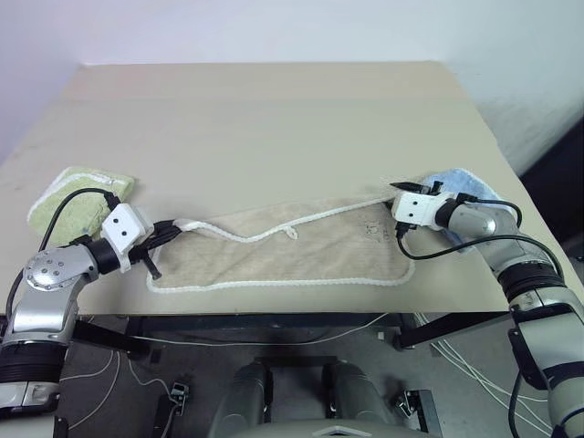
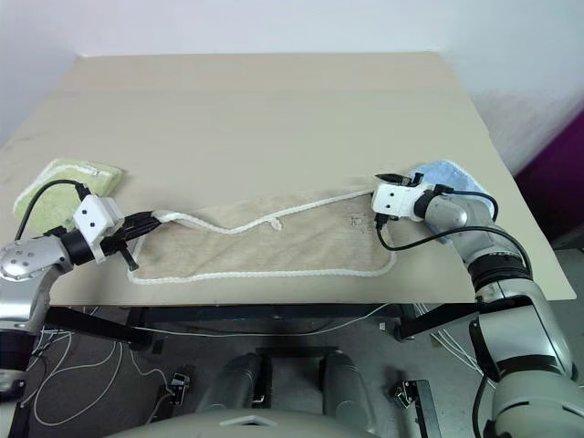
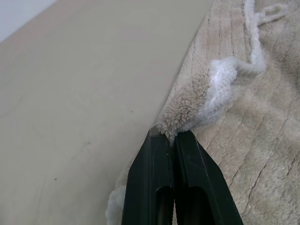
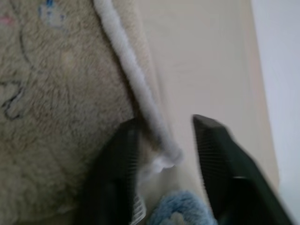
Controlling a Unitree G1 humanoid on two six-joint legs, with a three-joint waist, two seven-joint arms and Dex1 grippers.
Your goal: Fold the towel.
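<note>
Head views: a beige terry-cloth towel with a white corded hem lies spread lengthwise along the near edge of the pale beige tabletop, its far hem sagging in a wavy line with a small loop near the middle. The left gripper sits at the towel's far-left corner, jaws pinched on the cloth there. The right gripper rests at the towel's far-right corner, black fingers pointing left over the hem. A folded light-green towel with a white edge lies at the left side of the tabletop, just behind the left arm. A light-blue towel sits at the right, partly under the right wrist, touching or just beside the beige towel's right end. Left wrist view: the two black fingers are pressed together with no gap, a bunched corner of beige pile and white hem caught at their tips; bare tabletop on one side, towel surface on the other. Right wrist view: the two fingers stand apart with a clear gap, straddling the white corded hem at the towel's corner; one finger lies over the beige pile, the other over bare tabletop. They have not clamped the cloth. A bit of light-blue towel shows at the base between the fingers.
</note>
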